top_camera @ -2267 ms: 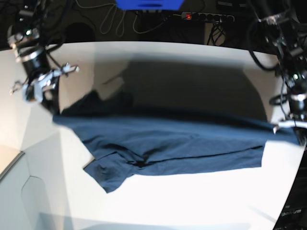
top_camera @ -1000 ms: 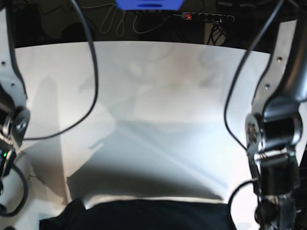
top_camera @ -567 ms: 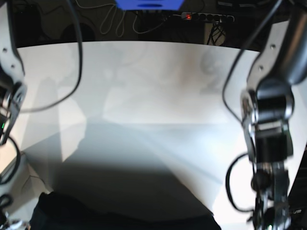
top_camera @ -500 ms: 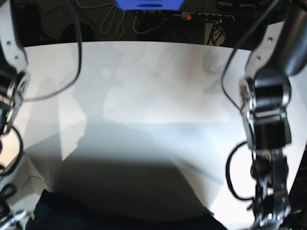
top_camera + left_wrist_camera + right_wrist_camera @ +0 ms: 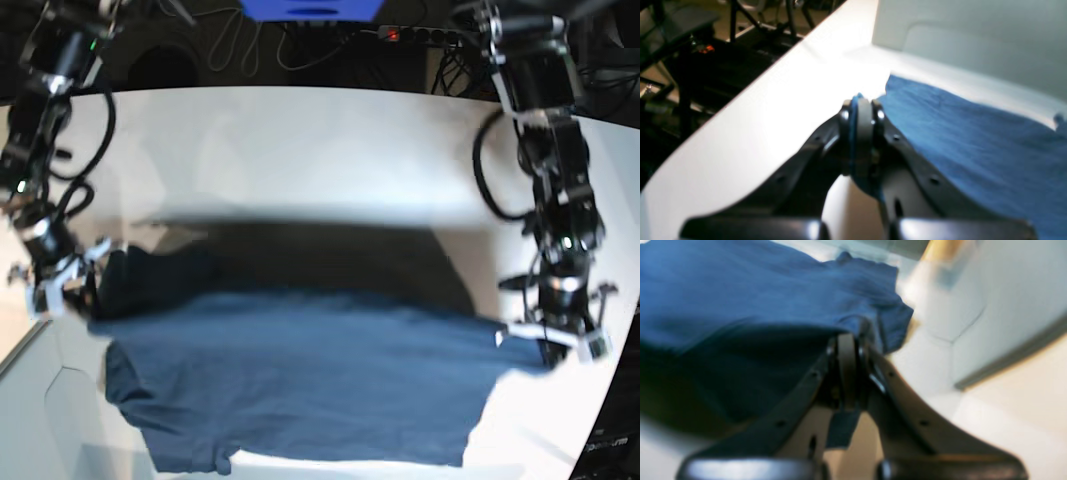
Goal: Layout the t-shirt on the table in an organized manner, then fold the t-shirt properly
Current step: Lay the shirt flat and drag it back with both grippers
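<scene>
The dark navy t-shirt (image 5: pixel 300 380) is stretched wide over the front half of the white table (image 5: pixel 320 150), held between both grippers. My left gripper (image 5: pixel 548 338), on the base view's right, is shut on one edge of the cloth. In the left wrist view, blue fabric (image 5: pixel 973 140) is pinched between the left gripper's (image 5: pixel 860 105) closed jaws. My right gripper (image 5: pixel 70 275), on the base view's left, is shut on the opposite edge. The right wrist view shows the right gripper (image 5: pixel 846 340) clamping cloth, with the t-shirt (image 5: pixel 740 290) sagging beyond it.
A power strip (image 5: pixel 430 35), cables and a blue object (image 5: pixel 310 8) lie behind the table's far edge. In the left wrist view the table edge (image 5: pixel 750 96) runs diagonally, with dark stands and floor beyond. A grey strip (image 5: pixel 1007 363) crosses the right wrist view.
Both arms have swung away from the camera. The t-shirt, before only a dark strip at the view's bottom edge, now spreads across the table between them.
</scene>
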